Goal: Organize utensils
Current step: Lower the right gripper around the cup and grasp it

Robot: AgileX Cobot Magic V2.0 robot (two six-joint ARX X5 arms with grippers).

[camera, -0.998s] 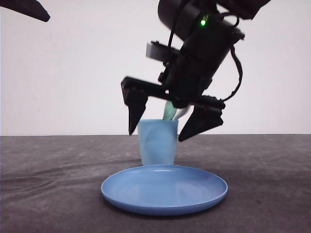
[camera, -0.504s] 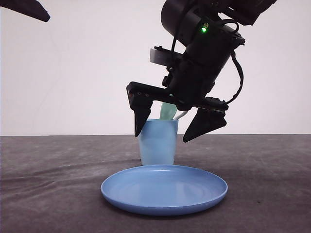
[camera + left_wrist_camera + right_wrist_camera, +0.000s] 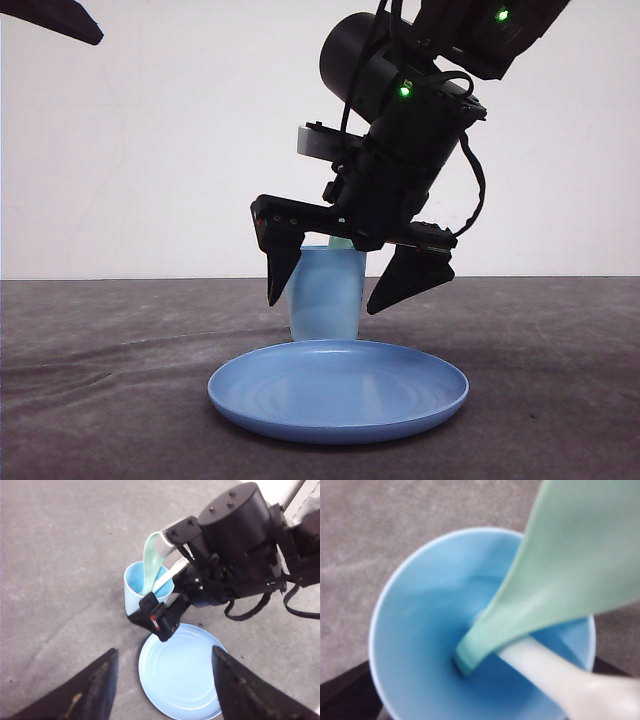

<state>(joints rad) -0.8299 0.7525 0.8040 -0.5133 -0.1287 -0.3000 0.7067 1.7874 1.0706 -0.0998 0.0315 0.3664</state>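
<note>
Plate (image 3: 338, 392): lying nearest, bare. Cup (image 3: 325, 295): standing just behind, holding spoon (image 3: 150, 565) and fork (image 3: 167, 578), handles down. Right gripper (image 3: 345, 285): hovering over cup, jaws shut, empty. Left gripper (image 3: 162, 690): hanging apart. Step: pushing utensils deeper into cup; next calls for lifting clear.

Even bright light; soft shadows; right wrist view blurred, close-up.
</note>
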